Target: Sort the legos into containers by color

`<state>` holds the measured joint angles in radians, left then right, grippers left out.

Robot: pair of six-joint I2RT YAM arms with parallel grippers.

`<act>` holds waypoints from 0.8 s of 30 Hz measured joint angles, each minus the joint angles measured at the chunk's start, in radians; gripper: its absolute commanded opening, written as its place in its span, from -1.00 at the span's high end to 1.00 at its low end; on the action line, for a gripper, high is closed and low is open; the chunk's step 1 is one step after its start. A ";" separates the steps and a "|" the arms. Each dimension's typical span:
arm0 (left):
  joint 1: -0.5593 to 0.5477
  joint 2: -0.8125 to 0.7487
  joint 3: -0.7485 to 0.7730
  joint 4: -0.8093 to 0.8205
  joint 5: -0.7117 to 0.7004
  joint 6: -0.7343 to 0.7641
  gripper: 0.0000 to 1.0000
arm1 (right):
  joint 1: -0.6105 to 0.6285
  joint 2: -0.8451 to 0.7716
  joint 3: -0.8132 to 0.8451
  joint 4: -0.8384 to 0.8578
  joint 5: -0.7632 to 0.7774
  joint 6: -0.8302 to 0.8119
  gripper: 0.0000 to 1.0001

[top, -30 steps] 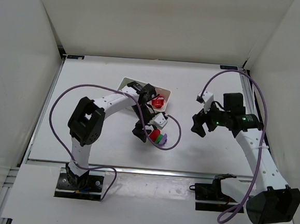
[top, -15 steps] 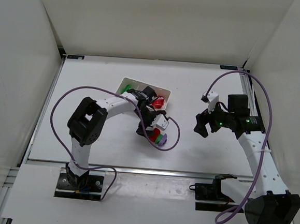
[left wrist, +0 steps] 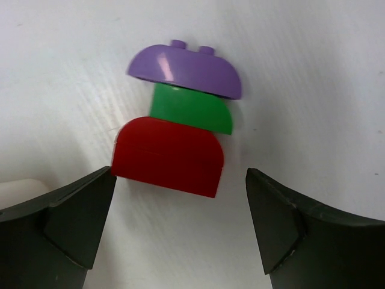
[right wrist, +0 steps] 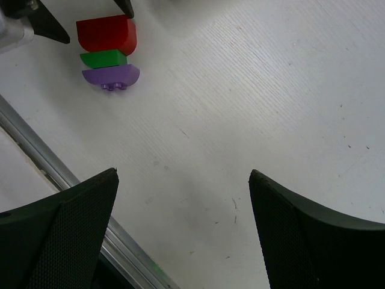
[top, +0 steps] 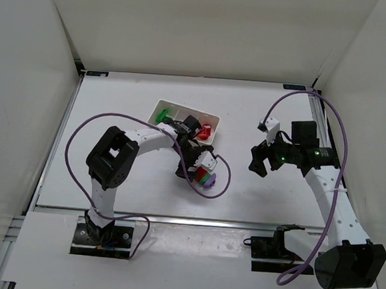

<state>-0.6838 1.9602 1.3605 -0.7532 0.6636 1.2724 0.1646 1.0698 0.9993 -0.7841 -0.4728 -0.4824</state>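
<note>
A joined stack of three legos lies on the table: red (left wrist: 168, 158), green (left wrist: 194, 109) and purple (left wrist: 187, 67). It also shows in the top view (top: 205, 179) and in the right wrist view (right wrist: 108, 54). My left gripper (left wrist: 180, 211) (top: 192, 172) is open, low over the table, with the red end of the stack just ahead of its tips and untouched. The white tray (top: 190, 109) behind it holds a green lego (top: 162, 115) and red legos (top: 204, 132). My right gripper (right wrist: 183, 205) (top: 256, 161) is open and empty, right of the stack.
A purple cable (top: 220, 180) loops in the air above the table just right of the stack. A metal rail (right wrist: 54, 162) runs along the table's near edge. White walls close in the table at the left, back and right.
My left gripper has drawn in closer to the lego stack and its arm has shifted off the tray, uncovering the green lego there. The right arm has barely moved.
</note>
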 measured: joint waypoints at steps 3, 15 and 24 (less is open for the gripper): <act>-0.010 -0.013 -0.030 -0.004 0.004 0.015 -0.99 | 0.000 0.001 0.000 0.000 0.000 0.000 -0.83; -0.027 -0.024 -0.054 0.004 0.011 0.036 -0.98 | 0.000 0.006 0.000 0.000 -0.001 0.005 -0.83; -0.051 -0.013 -0.007 0.008 0.017 -0.021 -0.71 | 0.000 0.006 0.000 0.000 -0.001 0.005 -0.82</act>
<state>-0.7353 1.9472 1.3533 -0.7456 0.6807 1.2514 0.1646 1.0763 0.9993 -0.7837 -0.4736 -0.4770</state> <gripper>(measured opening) 0.883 0.915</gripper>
